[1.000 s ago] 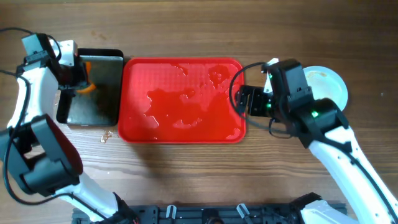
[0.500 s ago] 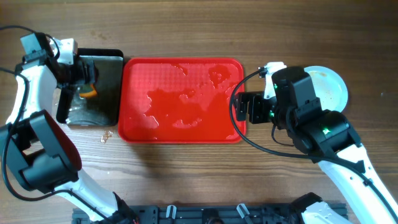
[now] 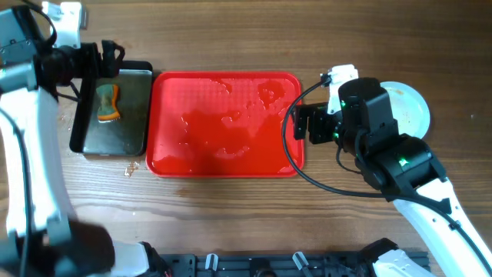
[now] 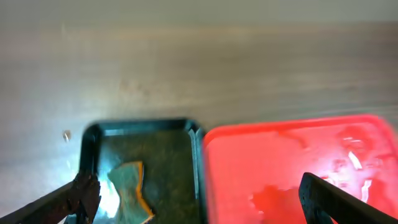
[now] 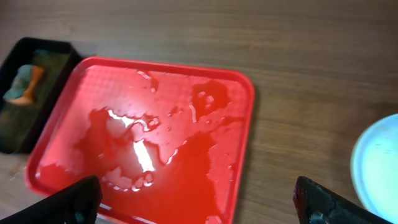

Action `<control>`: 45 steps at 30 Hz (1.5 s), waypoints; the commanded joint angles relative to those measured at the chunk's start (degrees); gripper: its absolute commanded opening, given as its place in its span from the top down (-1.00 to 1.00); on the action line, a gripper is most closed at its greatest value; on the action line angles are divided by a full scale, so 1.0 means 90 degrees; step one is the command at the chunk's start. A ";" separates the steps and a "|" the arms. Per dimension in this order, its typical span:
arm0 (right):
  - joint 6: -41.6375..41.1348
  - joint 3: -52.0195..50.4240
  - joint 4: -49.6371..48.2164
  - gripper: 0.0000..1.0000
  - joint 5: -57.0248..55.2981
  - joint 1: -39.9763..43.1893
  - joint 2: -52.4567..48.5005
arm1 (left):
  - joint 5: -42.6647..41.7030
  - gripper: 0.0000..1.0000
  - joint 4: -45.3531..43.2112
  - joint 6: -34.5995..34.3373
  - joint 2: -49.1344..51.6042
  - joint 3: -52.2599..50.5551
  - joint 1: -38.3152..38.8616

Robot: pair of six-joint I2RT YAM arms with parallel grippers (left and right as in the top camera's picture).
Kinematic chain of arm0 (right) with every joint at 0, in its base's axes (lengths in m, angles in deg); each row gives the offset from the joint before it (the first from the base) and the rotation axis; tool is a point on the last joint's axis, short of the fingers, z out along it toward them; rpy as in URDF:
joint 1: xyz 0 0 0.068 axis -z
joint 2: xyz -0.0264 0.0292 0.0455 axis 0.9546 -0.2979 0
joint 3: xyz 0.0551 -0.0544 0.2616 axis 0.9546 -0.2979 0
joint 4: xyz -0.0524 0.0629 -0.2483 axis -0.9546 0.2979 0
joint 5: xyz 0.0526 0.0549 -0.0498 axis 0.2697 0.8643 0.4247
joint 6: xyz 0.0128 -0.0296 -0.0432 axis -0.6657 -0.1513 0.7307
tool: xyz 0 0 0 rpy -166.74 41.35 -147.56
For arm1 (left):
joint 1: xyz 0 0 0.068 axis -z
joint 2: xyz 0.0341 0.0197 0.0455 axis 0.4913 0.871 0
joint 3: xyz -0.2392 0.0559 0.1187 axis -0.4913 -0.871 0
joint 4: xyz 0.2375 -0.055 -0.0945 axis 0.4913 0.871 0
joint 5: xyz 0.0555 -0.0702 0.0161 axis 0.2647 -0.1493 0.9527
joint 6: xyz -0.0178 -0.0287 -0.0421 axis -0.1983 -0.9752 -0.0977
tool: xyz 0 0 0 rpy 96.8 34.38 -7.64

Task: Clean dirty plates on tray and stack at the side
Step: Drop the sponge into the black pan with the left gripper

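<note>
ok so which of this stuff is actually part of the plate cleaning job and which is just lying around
Job: red tray, wet; white plate right of it; sponge in the black pan.
Lying about: small scrap by the tray's corner.

I see a brown wood-grain table [image 3: 231, 46] under soft even light, a black rail [image 3: 254, 265] along its near edge.

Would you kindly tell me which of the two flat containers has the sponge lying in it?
The smaller black pan, left of the red tray: the orange-and-green sponge lies in it, while the tray holds only liquid.
</note>
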 commanded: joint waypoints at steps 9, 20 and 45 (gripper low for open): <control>0.0119 0.0138 -0.0005 -0.99 -0.0452 -0.0019 -0.0442 | -0.0185 -1.00 0.0408 -0.0158 -0.2764 0.0160 0.0656; 0.0107 0.0138 -0.0036 -0.99 -0.0427 -0.0019 -0.0984 | 0.0289 -1.00 0.0663 -0.1018 -0.3487 0.0160 0.0656; 0.0107 0.0138 -0.0036 -0.99 -0.0427 -0.0019 -0.1020 | 0.0287 -1.00 0.0792 -0.1015 -0.3463 0.0158 0.0656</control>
